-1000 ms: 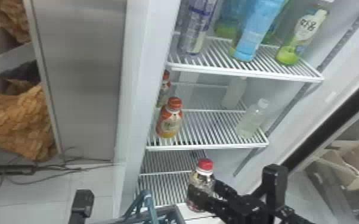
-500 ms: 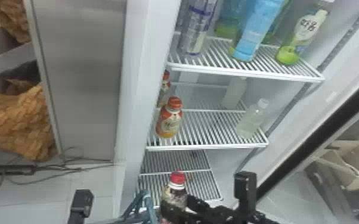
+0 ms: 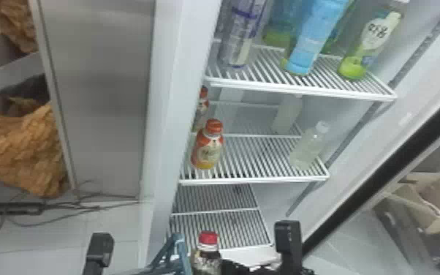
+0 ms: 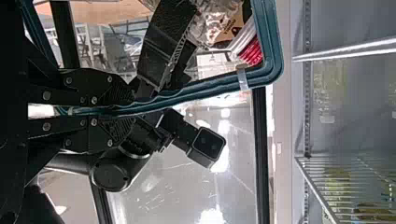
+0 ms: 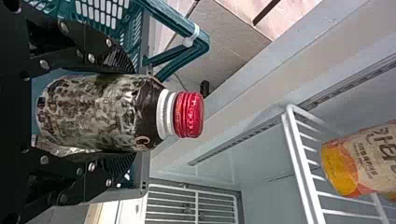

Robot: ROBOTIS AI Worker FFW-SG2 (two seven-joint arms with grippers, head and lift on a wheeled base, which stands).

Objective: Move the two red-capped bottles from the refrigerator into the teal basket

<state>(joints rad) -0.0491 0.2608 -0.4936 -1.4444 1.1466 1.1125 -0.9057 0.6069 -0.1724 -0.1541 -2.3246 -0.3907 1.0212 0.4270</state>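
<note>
The dark red-capped bottle [image 3: 207,252] is at the head view's bottom edge, with my right gripper [image 3: 232,267] shut on it. In the right wrist view that gripper [image 5: 123,112] grips its body, cap [image 5: 189,115] free, the teal basket [image 5: 108,11] behind it. The arm part [image 3: 99,248] belongs to my left gripper, which in the left wrist view [image 4: 126,110] is shut on the basket's teal handle [image 4: 196,91]. The held bottle's red cap [image 4: 252,51] shows inside the handle loop. An orange bottle with an orange-red cap [image 3: 208,150] stands on the middle shelf, another [image 3: 201,104] behind it.
Clear bottles [image 3: 307,148] stand on the middle shelf's right. Taller bottles [image 3: 314,36] stand on the upper shelf [image 3: 303,87]. The refrigerator's left wall [image 3: 168,109] and the dark-edged door [image 3: 387,161] flank the opening. Cables [image 3: 84,203] lie on the floor at left.
My right gripper has carried the dark bottle leftward and down in the head view, from in front of the lower shelf to beside the teal handle. The left arm has barely moved.
</note>
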